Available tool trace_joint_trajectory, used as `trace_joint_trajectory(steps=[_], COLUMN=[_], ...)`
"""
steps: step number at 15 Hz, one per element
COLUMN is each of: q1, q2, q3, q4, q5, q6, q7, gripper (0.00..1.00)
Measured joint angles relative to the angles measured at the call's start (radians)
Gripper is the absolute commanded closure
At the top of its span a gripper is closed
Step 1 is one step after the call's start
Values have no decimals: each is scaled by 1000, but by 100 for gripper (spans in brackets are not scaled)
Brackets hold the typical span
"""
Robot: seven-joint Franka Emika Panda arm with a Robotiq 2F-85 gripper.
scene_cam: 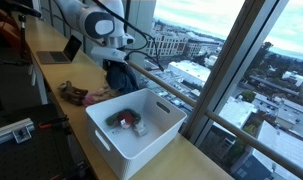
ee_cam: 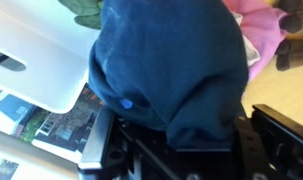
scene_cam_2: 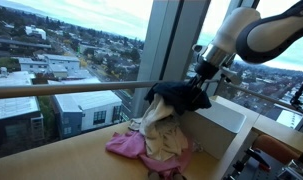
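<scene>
Window-side wooden counter (scene_cam_2: 51, 160) lies below me, city beyond the glass. My gripper (scene_cam_2: 199, 78) has its jaws pinched on a dark blue garment (scene_cam_2: 181, 97). Gripped at its top, it hangs bunched over the clothes pile (scene_cam_2: 151, 140), beside 1 white bin (scene_cam: 141, 148).

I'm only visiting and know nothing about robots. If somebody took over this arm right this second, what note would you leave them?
Gripper: shut on the dark blue garment, which hangs from it by the window.
Things: a pink cloth and a beige cloth lie heaped on the wooden counter just below the garment. The white bin stands beside them with a few small items inside.
Done: dark garment gripped and raised.
Left: it is not yet set down; the heap lies outside the bin.
</scene>
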Motion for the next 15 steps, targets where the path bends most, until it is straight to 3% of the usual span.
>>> trace_joint_trajectory(steps=[6, 11, 15], q1=[10, 19, 22], q2=[-240, -437, -512], q3=[-58, -215, -346], q4=[63, 60, 1], q5=[89, 143, 154], q6=[-124, -190, -216], q7=[-51, -126, -179], gripper=[100, 100, 100])
